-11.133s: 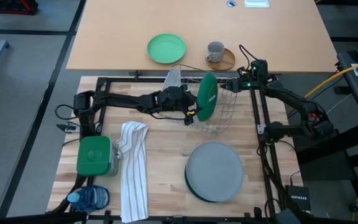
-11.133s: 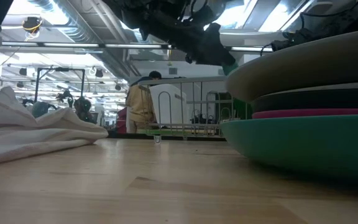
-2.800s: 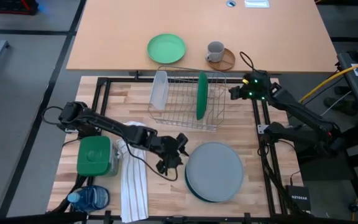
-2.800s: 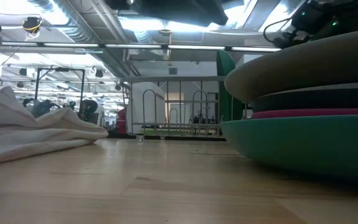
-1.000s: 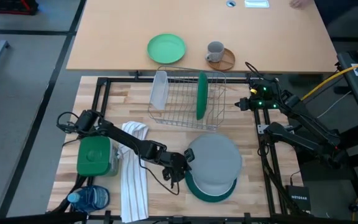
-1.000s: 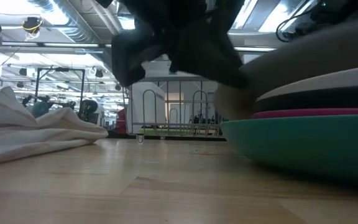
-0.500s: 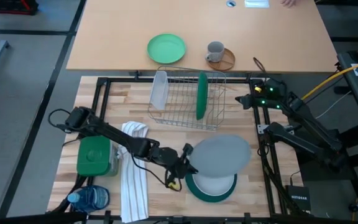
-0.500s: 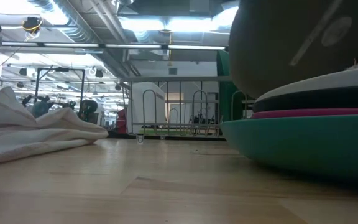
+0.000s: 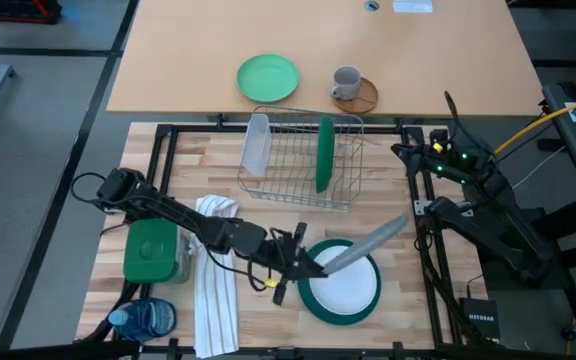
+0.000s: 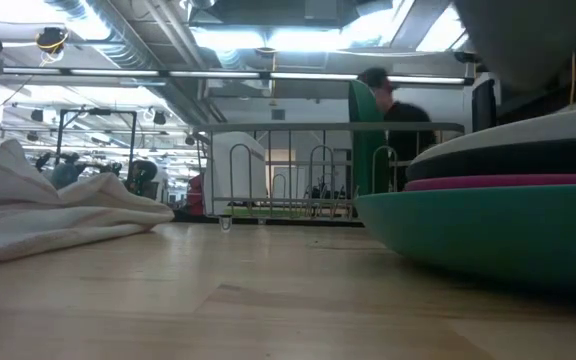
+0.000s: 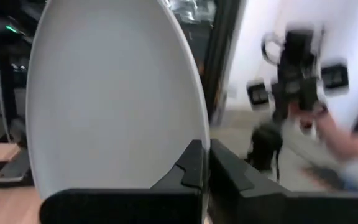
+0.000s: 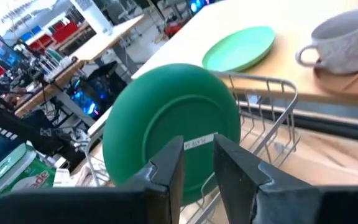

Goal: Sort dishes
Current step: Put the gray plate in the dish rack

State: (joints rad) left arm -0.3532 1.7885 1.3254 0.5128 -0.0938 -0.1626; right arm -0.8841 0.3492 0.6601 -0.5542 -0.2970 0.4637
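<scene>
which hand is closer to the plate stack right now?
Left. The left hand is at the plate stack's rim, shut on the grey plate tilted above it. The right hand waits beside the dish rack.

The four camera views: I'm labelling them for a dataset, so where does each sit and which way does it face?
High: overhead, facing down; both arms, left gripper holding grey plate.
Low: table height, facing rack; plate stack, no arm clearly.
Left wrist: on left arm; its shut fingers pinch grey plate.
Right wrist: on right arm, right gripper open, facing green plate.
Shared: that green plate also shows in high.
</scene>
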